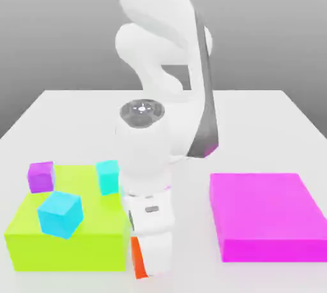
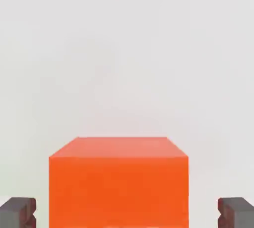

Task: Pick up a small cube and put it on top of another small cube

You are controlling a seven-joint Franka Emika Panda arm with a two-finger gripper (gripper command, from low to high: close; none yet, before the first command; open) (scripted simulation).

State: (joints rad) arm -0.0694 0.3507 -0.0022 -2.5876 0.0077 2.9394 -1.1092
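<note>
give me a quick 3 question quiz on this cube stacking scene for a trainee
1. True or false: the orange-red cube sits between the two fingertips in the hand view.
2. What rests on the lime green block? A) one purple cube and two teal cubes B) three purple cubes C) nothing
3. On which side of the arm, in the exterior view, is the magenta slab?

Key
1. True; a gap shows on each side of it.
2. A
3. The exterior view's right.
</note>
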